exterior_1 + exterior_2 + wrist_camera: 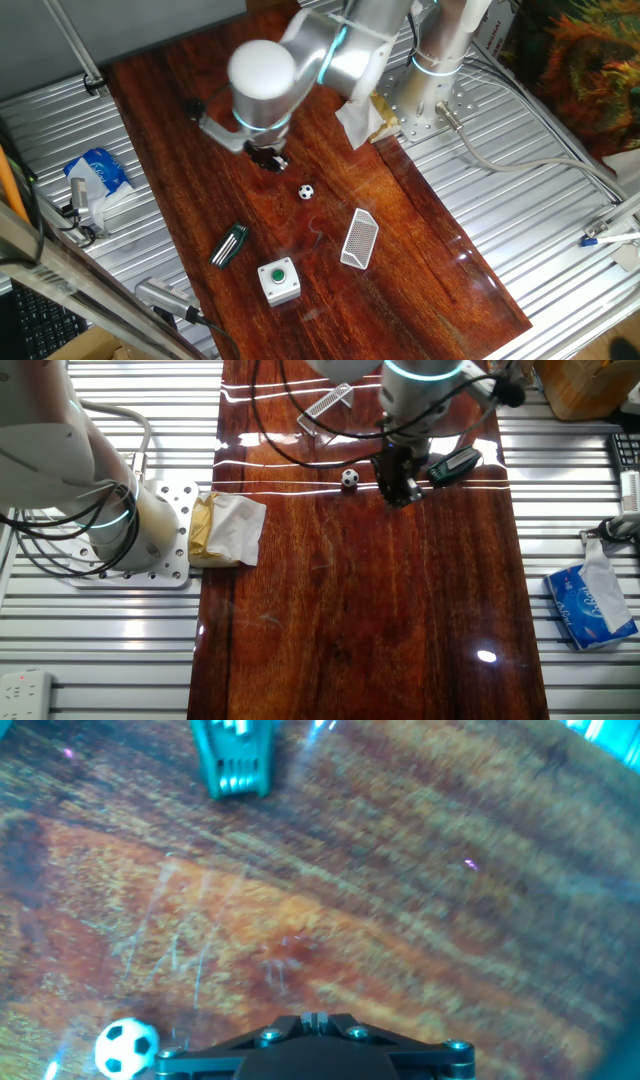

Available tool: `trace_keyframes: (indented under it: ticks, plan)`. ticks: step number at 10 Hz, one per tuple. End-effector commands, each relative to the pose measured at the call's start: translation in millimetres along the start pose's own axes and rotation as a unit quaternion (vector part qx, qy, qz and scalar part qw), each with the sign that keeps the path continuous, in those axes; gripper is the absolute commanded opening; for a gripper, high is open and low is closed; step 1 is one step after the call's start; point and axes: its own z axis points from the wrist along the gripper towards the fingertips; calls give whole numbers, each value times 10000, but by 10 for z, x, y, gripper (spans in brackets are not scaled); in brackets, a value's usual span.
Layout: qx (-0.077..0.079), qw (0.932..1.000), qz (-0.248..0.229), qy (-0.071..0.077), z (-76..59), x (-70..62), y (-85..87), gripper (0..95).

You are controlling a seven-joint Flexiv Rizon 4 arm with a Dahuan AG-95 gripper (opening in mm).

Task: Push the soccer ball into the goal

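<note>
a: where does the soccer ball (pixel 306 191) sit right now?

b: on the bare wooden table (pixel 420 240), near the middle, between the gripper (pixel 267 159) and the goal (pixel 359 239). the goal lies past it toward the front edge, apart from the ball, with its mesh face showing.

a: and the gripper?

b: low over the wood, just beside the ball but not touching it. in the hand view the ball shows at the lower left corner, off to one side of the fingers and not in front of them.

a: open or closed?

b: the fingers look drawn close together in the other fixed view, though the tips are dark and small, so i can't tell for sure. they hold nothing.

a: so how should the push go?

b: i'd line the fingers up behind the ball on the side away from the goal, so ball and goal mouth fall on one line. stay low enough to strike the ball's middle, then push slowly and straight; a glancing touch would likely send it rolling wide.

a: anything in the way?

b: the green-striped clip (pixel 230 245) and the button box (pixel 279 280) sit off to the side, outside the path.
</note>
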Motion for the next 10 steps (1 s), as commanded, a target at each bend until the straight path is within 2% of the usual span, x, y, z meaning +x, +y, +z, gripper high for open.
trace_keyframes:
  ticks: [1,3,6,10]
  plan:
    - [-22,9999,107,34,-1,9,6,0]
    - [-138,9997,190,30,9,7,4,0]
    - [-171,9997,153,32,12,6,3,0]
    - [-354,9992,200,-25,12,6,3,0]
